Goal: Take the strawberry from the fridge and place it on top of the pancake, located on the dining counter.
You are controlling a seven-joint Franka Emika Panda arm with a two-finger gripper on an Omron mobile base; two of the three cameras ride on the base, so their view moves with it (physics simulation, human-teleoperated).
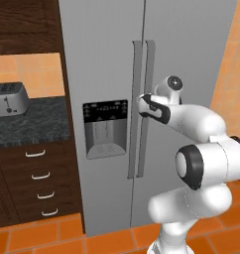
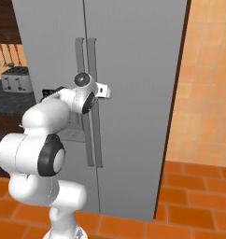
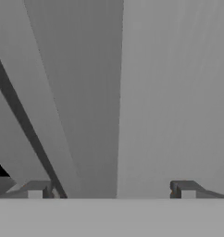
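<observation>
The fridge (image 1: 102,54) stands right ahead with both light-grey doors shut, so the strawberry is hidden. Its two vertical handles (image 1: 143,74) run side by side along the centre seam. My gripper (image 1: 142,102) reaches up to these handles at about mid-height, and from the other side it (image 2: 105,91) sits against the right door's handle (image 2: 94,60). In the hand view the gripper (image 3: 111,190) is open, with one handle bar (image 3: 86,102) running up between its fingertips (image 3: 37,190) and nothing gripped. The pancake and the dining counter are out of view.
A black water-dispenser panel (image 1: 105,128) sits in the left door. Left of the fridge, a toaster (image 1: 8,98) stands on a dark speckled counter (image 1: 40,124) over wooden drawers (image 1: 40,178). An orange tiled wall (image 2: 203,93) flanks the fridge's right.
</observation>
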